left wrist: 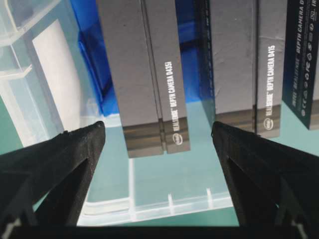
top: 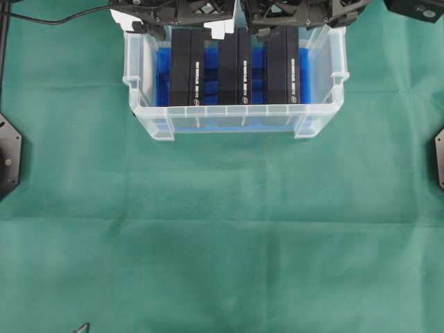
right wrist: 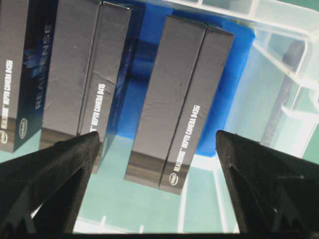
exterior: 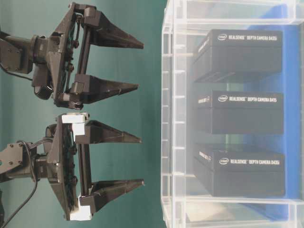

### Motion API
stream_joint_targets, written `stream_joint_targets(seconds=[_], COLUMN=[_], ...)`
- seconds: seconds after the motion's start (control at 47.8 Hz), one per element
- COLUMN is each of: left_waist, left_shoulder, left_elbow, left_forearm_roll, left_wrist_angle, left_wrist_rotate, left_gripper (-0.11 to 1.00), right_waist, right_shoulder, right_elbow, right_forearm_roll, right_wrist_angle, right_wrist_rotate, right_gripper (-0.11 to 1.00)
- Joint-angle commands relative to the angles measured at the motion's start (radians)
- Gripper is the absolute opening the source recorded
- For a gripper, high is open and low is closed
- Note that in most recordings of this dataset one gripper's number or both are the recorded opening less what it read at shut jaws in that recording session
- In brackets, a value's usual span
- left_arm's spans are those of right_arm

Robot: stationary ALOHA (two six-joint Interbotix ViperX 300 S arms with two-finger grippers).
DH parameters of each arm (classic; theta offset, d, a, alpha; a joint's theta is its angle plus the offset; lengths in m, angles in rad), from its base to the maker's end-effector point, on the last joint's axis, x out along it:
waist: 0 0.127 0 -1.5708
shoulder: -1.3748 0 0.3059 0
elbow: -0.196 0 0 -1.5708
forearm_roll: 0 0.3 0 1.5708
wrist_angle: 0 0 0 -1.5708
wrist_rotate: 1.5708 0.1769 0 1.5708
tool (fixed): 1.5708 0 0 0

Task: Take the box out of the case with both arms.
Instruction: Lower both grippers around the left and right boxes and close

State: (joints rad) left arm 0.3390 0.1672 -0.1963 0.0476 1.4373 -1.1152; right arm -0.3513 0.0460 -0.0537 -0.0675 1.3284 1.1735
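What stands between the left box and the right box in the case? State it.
A third black box, the middle box, stands between the left box and right box; the overhead view shows it.

**Colours and Markings Noted**

The worktop (top: 222, 229) is covered in plain dark green cloth, faintly creased. The case (top: 236, 123) is clear, colourless plastic with a bright blue sheet (top: 211, 69) lining its bottom. Three boxes (top: 234, 66) inside are matte black to charcoal grey, each bearing white lettering and a small white oval logo; one shows a dark navy side panel with pale lettering. My left gripper (left wrist: 157, 149) and right gripper (right wrist: 157, 149) are black; one has white pieces at its outer ends.
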Motion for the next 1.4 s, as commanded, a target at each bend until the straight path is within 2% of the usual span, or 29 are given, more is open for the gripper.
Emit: stream_joint_targets(seconds=[0.0,0.376,0.669,1.192,1.38], left_waist=[-0.002,-0.002,-0.002,0.008,0.009], left_shoulder=[-0.017,-0.014,-0.014,-0.011,-0.003], left_elbow=[-0.017,-0.009,0.038,0.181,0.21], left_forearm_roll=[0.003,0.015,0.02,0.021,0.025], left_wrist_angle=[0.0,-0.011,-0.054,-0.198,-0.253], left_wrist_rotate=[0.0,-0.005,-0.005,-0.006,-0.006], left_gripper=[0.84,0.84,0.84,0.84,0.84], right_waist=[0.003,0.002,0.002,0.002,0.003], right_shoulder=[-0.009,0.002,0.003,0.005,0.015], right_elbow=[-0.011,-0.008,0.02,0.152,0.184], right_forearm_roll=[-0.002,-0.003,-0.003,-0.017,-0.017], right_wrist_angle=[-0.005,-0.005,-0.023,-0.161,-0.213], right_wrist_rotate=[0.005,0.005,0.014,0.075,0.078], right_gripper=[0.95,0.95,0.95,0.95,0.95])
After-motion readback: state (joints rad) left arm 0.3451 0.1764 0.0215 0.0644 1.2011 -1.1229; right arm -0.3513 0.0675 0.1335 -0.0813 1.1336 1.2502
